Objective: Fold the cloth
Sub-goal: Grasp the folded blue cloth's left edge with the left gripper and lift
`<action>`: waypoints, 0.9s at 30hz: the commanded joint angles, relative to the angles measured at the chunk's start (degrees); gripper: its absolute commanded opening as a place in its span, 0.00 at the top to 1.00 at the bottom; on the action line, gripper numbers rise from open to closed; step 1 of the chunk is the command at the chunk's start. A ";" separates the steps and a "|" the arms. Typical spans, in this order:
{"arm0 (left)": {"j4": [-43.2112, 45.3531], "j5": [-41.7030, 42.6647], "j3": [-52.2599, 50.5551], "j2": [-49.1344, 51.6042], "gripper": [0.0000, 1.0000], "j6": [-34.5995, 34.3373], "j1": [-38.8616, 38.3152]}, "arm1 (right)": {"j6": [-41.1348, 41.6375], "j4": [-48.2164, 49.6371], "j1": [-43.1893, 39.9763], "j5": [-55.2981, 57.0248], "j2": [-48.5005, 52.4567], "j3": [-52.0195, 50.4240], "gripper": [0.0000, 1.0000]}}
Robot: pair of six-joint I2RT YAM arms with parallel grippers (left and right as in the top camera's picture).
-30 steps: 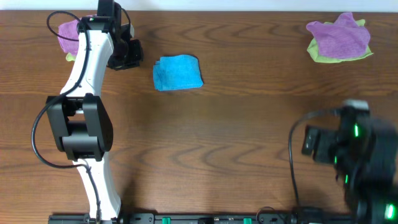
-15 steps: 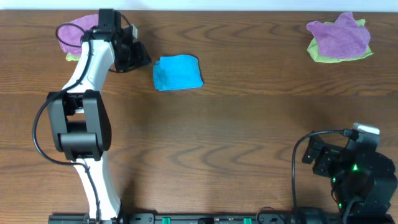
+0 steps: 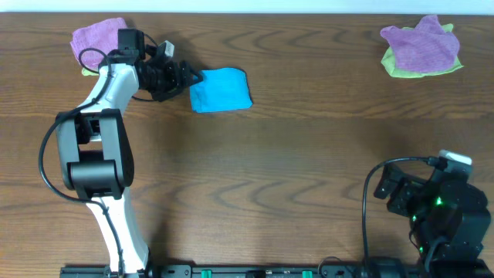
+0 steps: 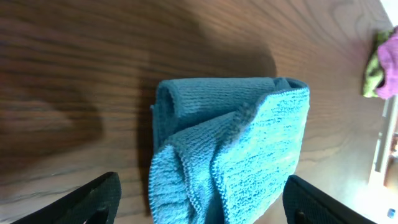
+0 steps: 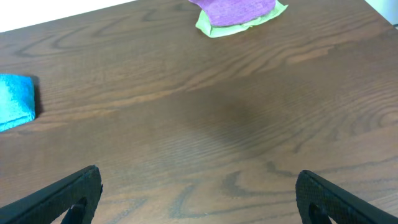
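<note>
Cloth location: the cloth (image 3: 222, 89) is found on the table (image 3: 293, 162), toward the far side and left of centre.
Cloth condition: it is gathered into a compact, roughly square bundle of several layers. In the left wrist view a rolled fold is seen along one edge and the top layer is rumpled.
Left gripper: the left gripper (image 3: 190, 77) is held just at the left edge of the cloth. Its fingers are spread wide, with the cloth seen between them from the wrist camera. Nothing is gripped. Contact with the cloth cannot be confirmed.
Right gripper: the right gripper (image 5: 199, 198) is positioned at the near right of the table, well apart from the cloth. Its fingers are spread wide over bare wood and nothing is held.
Other items, far left: a purple cloth (image 3: 94, 36) is noted behind the left arm, with a lime-green edge showing beneath it.
Other items, far right: a second purple cloth (image 3: 421, 42) is seen lying on a lime-green cloth (image 3: 397, 69).
</note>
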 commanded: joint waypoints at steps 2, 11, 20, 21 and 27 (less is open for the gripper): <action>1.79 3.48 -2.67 0.68 0.15 0.31 0.31 | 1.27 -0.02 -0.66 0.81 0.33 -0.37 0.01; 4.35 4.17 -5.95 0.68 0.14 0.09 0.42 | 1.27 0.00 -0.66 0.74 0.33 -0.37 0.01; 9.35 4.35 -11.17 0.70 0.13 -3.13 0.39 | 1.66 0.17 -0.66 0.07 0.33 -0.37 0.01; 10.88 4.55 -11.96 0.70 0.12 -4.20 0.39 | 1.66 0.17 -0.66 0.07 0.33 -0.37 0.01; 16.06 5.38 -14.03 1.25 0.09 -7.58 -1.11 | 1.66 0.17 -0.66 -0.11 0.33 -0.35 0.01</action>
